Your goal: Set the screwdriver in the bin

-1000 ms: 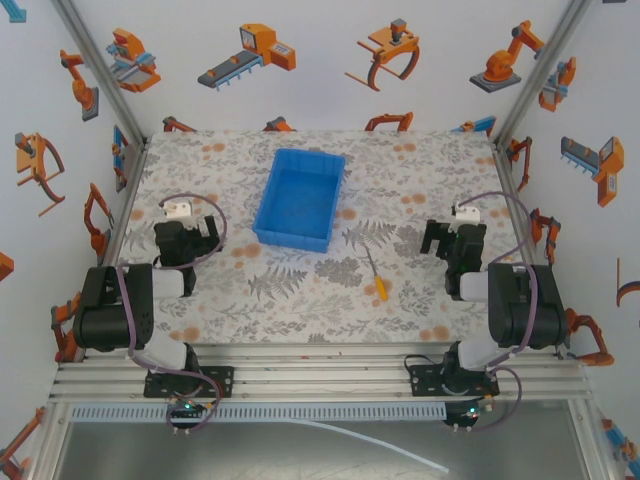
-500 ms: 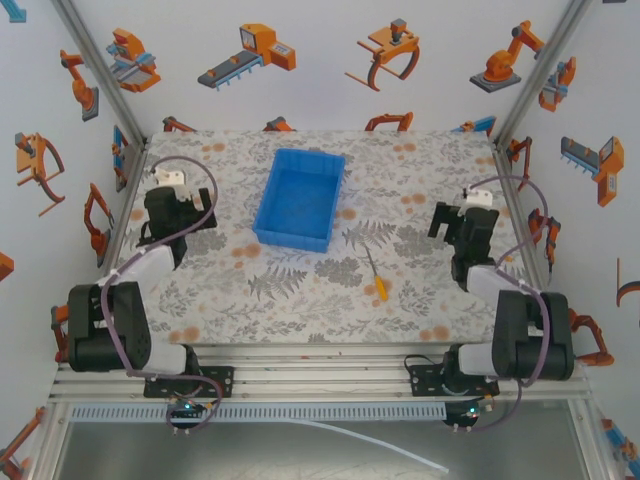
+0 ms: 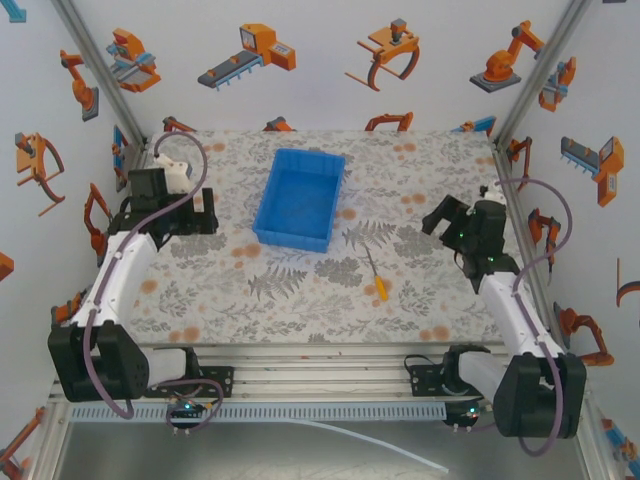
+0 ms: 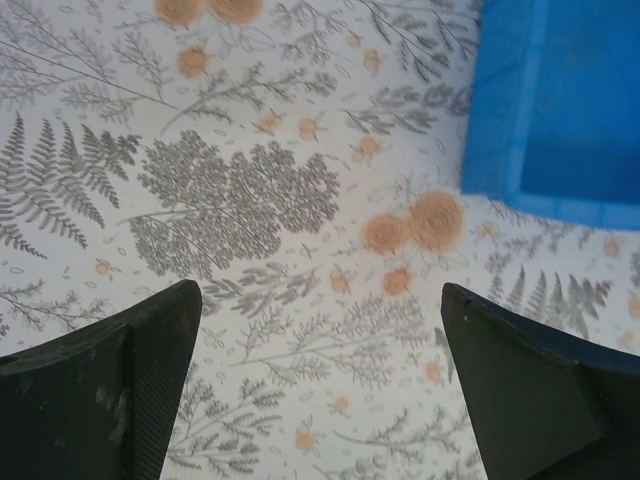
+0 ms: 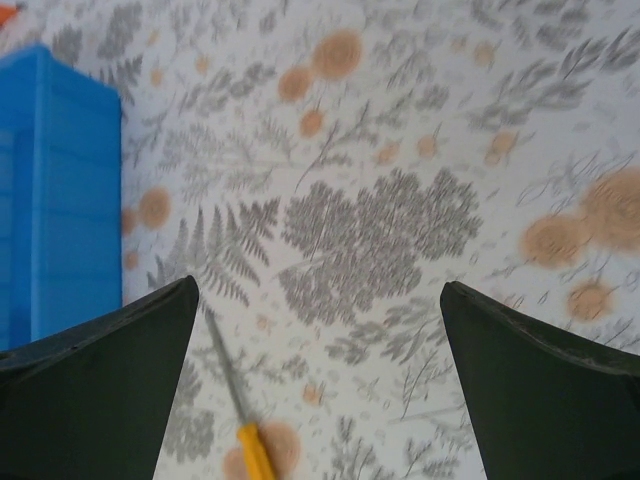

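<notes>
- Worktop (image 3: pixel 290 305) — fern-and-flower patterned sheet; it carries every item listed here.
- Screwdriver (image 3: pixel 375 275) — lies flat on the worktop, right of centre, handle towards me and shaft pointing away towards the bin. In the right wrist view the screwdriver (image 5: pixel 238 408) sits low and left of centre, nearer the left finger than the right.
- Right end effector (image 3: pixel 450 224) — fingers spread wide, holding nothing, to the right of the screwdriver and apart from it; the spread is confirmed in its own view (image 5: pixel 320 290).
- Left end effector (image 3: pixel 190 221) — also spread wide and empty (image 4: pixel 320 295), to the left of the bin.
- Bin (image 3: pixel 300 197) — blue, empty, beyond the screwdriver and slightly left. A corner of it shows in the left wrist view (image 4: pixel 560 100) and a wall in the right (image 5: pixel 60 190).
- Hazards, my judgement:
  - the tool is slim and round, so an off-centre close may roll it away or nip only the thin shaft, letting it pivot;
  - descending too far would scrape the fingers on the worktop;
  - a low carry could clip the bin's near wall.
</notes>
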Controlling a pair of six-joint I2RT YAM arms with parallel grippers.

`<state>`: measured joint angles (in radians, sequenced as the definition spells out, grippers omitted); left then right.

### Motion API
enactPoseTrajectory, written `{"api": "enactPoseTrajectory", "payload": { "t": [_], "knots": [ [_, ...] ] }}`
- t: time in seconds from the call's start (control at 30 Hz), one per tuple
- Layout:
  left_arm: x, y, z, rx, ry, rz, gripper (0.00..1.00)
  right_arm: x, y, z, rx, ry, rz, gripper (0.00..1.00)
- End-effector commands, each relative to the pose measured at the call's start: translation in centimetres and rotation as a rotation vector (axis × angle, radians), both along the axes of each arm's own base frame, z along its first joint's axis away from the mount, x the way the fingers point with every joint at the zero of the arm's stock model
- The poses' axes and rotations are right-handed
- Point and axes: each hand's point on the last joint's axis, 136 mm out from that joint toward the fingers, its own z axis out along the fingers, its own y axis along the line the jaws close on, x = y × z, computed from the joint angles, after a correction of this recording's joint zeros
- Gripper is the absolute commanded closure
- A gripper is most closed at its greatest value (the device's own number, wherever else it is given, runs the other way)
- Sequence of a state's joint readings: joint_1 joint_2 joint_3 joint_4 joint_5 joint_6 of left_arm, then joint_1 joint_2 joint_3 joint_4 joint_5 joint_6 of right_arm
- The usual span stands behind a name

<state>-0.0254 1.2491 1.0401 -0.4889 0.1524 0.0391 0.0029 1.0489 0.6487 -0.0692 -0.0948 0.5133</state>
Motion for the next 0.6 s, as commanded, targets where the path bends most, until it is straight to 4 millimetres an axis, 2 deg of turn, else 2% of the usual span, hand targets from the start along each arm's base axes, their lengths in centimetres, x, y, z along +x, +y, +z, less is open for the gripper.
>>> {"api": "enactPoseTrajectory", "payload": {
  "t": [0.0, 0.1, 0.23, 0.43, 0.57],
  "knots": [
    [-3.2, -2.0, 0.4, -0.022, 0.075, -0.133, 0.03, -3.4, 3.0, -1.9, -0.021, 0.132, 0.085, 0.01],
    [-4.0, -2.3, 0.5, -0.002, 0.079, -0.161, 0.03, -5.2, 4.5, -3.2, -0.092, 0.215, 0.126, 0.03],
    [-4.7, -2.5, 0.6, 0.014, 0.085, -0.18, 0.03, -6.5, 7.1, -4.8, -0.175, 0.278, 0.196, 0.1],
    [-4.9, -2.5, 0.4, 0.016, 0.091, -0.177, 0.03, -6.8, 11.1, -6.4, -0.278, 0.311, 0.282, 0.16],
    [-5.0, -2.6, 0.3, 0.005, 0.096, -0.169, 0.03, -6.7, 12.9, -7.5, -0.315, 0.339, 0.316, 0.21]
  ]
}}
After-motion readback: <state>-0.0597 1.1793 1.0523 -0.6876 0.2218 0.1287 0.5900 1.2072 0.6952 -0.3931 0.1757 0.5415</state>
